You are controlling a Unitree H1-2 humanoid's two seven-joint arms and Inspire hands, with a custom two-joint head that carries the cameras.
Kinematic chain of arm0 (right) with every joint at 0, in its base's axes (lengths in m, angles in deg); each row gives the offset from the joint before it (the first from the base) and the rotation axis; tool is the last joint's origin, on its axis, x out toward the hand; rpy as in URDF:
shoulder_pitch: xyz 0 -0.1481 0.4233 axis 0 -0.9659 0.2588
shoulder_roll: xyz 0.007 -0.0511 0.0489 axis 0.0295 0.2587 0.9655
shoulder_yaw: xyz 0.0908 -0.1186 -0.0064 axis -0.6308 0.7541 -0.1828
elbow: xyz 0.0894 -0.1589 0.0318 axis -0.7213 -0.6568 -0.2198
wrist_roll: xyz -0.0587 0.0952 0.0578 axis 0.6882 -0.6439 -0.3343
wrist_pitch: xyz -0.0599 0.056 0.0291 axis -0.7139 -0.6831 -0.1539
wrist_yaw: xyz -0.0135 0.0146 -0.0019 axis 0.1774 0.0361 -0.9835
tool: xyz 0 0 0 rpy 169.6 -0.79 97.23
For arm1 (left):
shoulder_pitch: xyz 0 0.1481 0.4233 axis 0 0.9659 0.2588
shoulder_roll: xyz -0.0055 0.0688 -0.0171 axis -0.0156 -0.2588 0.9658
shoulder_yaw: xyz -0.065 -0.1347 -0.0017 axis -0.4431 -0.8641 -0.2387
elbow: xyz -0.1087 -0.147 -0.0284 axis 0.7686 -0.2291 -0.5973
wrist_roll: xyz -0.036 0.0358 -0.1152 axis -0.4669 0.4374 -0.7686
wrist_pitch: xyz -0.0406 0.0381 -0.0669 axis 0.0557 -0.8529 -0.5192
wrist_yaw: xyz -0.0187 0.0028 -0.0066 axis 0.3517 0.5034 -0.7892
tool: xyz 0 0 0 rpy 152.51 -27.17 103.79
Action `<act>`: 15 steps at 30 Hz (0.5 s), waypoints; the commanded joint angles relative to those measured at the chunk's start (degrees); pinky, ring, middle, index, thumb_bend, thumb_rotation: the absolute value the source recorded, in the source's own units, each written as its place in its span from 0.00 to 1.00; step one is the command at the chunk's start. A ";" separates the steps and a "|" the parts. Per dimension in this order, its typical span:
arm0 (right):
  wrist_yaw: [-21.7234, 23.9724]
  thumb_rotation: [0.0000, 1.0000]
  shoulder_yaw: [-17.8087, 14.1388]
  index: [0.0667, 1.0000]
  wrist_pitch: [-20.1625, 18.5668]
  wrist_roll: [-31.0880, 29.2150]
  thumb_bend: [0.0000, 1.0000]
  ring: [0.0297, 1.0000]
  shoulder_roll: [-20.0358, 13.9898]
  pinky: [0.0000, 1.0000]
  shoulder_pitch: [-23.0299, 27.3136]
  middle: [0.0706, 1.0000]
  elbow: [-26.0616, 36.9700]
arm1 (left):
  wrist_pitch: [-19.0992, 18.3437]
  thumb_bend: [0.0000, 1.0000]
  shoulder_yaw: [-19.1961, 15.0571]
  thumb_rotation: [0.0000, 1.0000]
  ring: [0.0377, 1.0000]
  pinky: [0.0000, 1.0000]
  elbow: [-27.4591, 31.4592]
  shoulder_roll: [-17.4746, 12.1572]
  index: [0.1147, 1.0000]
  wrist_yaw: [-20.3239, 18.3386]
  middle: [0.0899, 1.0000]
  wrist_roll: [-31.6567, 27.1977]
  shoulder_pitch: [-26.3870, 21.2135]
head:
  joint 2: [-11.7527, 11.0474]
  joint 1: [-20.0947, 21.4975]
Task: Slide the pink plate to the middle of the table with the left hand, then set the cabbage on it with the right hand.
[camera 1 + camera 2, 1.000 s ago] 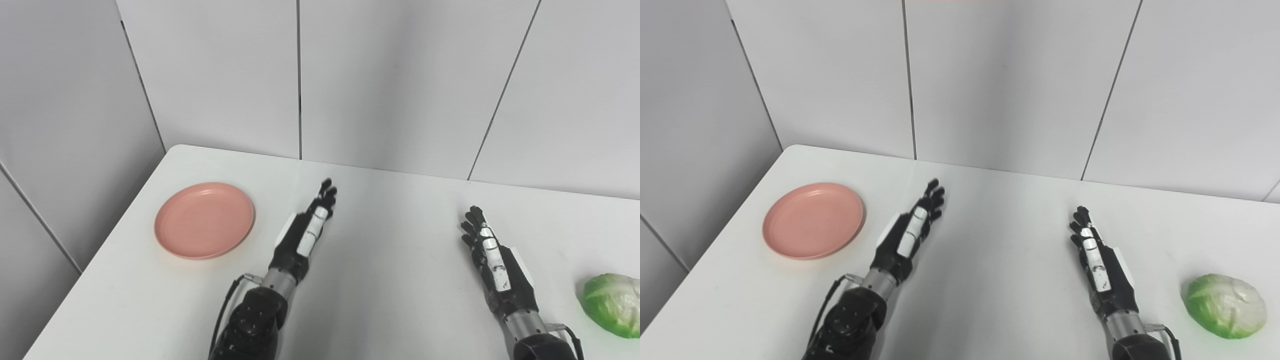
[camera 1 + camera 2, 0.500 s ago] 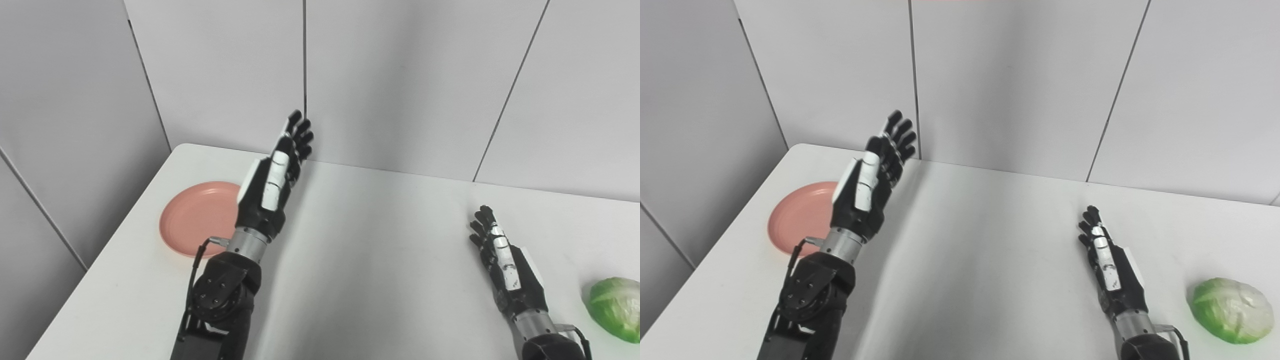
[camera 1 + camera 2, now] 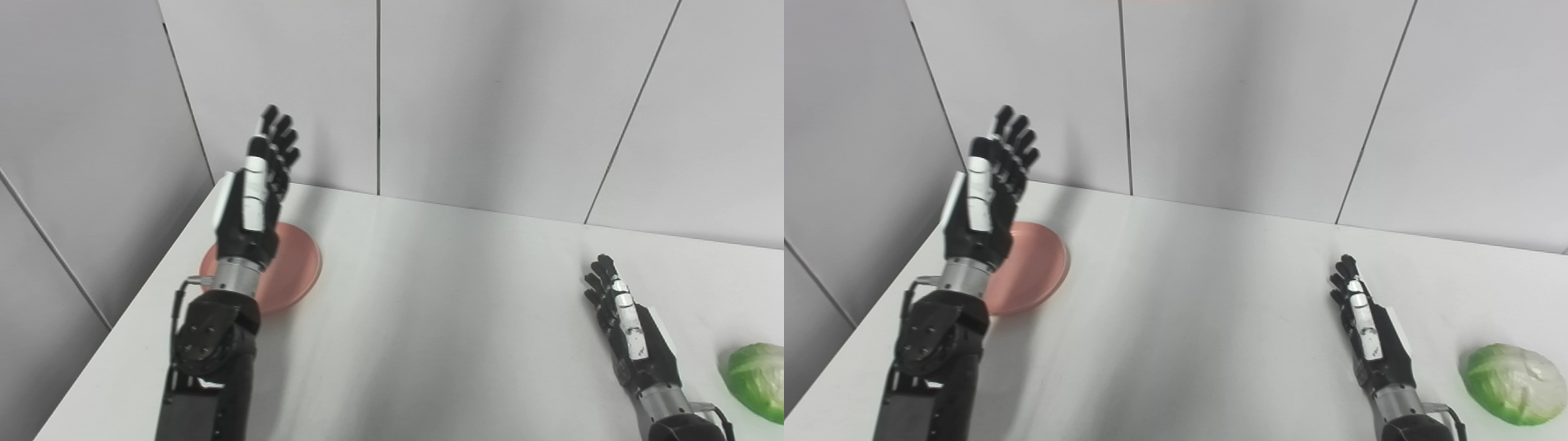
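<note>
- The left hand (image 3: 251,196) is raised above the white table (image 3: 429,294), fingers spread and straight, grasping nothing; its wrist covers part of the pink plate (image 3: 294,269)
- The pink plate lies near the table's far left corner
- The right hand (image 3: 1369,337) rests low, fingers extended, empty; the cabbage (image 3: 1507,383) sits just beside it, apart

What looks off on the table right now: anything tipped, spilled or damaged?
Nothing stands out. The pink plate lies flat near the table's left edge, partly hidden behind the raised, open left hand. The cabbage sits whole at the far right, beside the open right hand. No spills show.
</note>
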State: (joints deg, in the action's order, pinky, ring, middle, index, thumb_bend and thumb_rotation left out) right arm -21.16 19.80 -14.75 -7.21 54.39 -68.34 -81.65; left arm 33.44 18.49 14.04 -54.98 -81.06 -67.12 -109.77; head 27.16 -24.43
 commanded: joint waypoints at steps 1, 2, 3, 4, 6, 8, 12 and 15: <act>-0.18 1.00 -0.56 1.00 -0.40 -0.34 0.34 1.00 -0.45 1.00 0.04 1.00 -0.10 | 2.21 0.73 -1.48 1.00 1.00 1.00 1.42 -1.35 1.00 1.34 1.00 -1.11 -2.61 | 0.04 0.04; -0.32 1.00 -0.76 1.00 -0.39 -0.61 0.34 1.00 -0.30 1.00 0.09 1.00 -0.26 | 2.53 0.73 -2.51 1.00 0.99 1.00 0.81 -1.65 1.00 1.92 1.00 -1.51 -2.74 | 0.06 -0.05; -0.45 0.98 -0.89 1.00 -0.39 -0.77 0.35 1.00 -0.20 1.00 0.12 1.00 -0.36 | 2.77 0.74 -3.19 1.00 0.99 0.99 0.38 -1.85 1.00 2.28 1.00 -1.80 -2.82 | 0.06 -0.05; -0.22 0.98 -1.11 1.00 -0.85 -1.51 0.36 1.00 -0.04 1.00 0.08 1.00 -0.14 | 3.06 0.74 -3.80 1.00 0.98 0.99 -0.08 -2.09 1.00 2.52 0.99 -2.01 -2.83 | 0.06 -0.05; 0.06 0.96 -1.02 1.00 -0.37 -1.74 0.34 1.00 -0.10 1.00 0.08 1.00 -0.20 | 3.75 0.75 -4.75 1.00 0.98 0.99 -0.94 -2.44 1.00 2.82 1.00 -2.19 -2.86 | 0.07 -0.35; 0.19 0.99 -0.70 1.00 0.24 -1.30 0.33 1.00 -0.35 1.00 0.19 1.00 -0.51 | 4.74 0.74 -5.66 1.00 0.98 0.98 -2.13 -2.81 0.99 3.01 0.99 -2.43 -2.93 | 0.06 -0.36; 1.14 0.96 -1.07 1.00 -2.09 -3.52 0.31 1.00 -0.12 1.00 0.27 1.00 -0.04 | 6.28 0.74 -7.87 1.00 0.98 0.97 -5.23 -4.10 0.98 3.38 0.99 -3.88 -3.04 | 0.18 -0.33; -0.95 1.00 -0.08 1.00 -1.05 0.18 0.35 1.00 -0.60 1.00 0.10 1.00 0.29 | 6.95 0.75 -9.12 1.00 0.99 0.98 -7.18 -5.21 0.98 3.67 0.99 -4.43 -3.06 | 0.23 -0.29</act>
State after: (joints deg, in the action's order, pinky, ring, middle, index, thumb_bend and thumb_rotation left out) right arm -20.98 19.61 -15.72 -8.69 54.50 -68.20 -81.77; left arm 37.96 9.88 5.95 -58.13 -77.90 -70.90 -110.51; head 27.33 -24.79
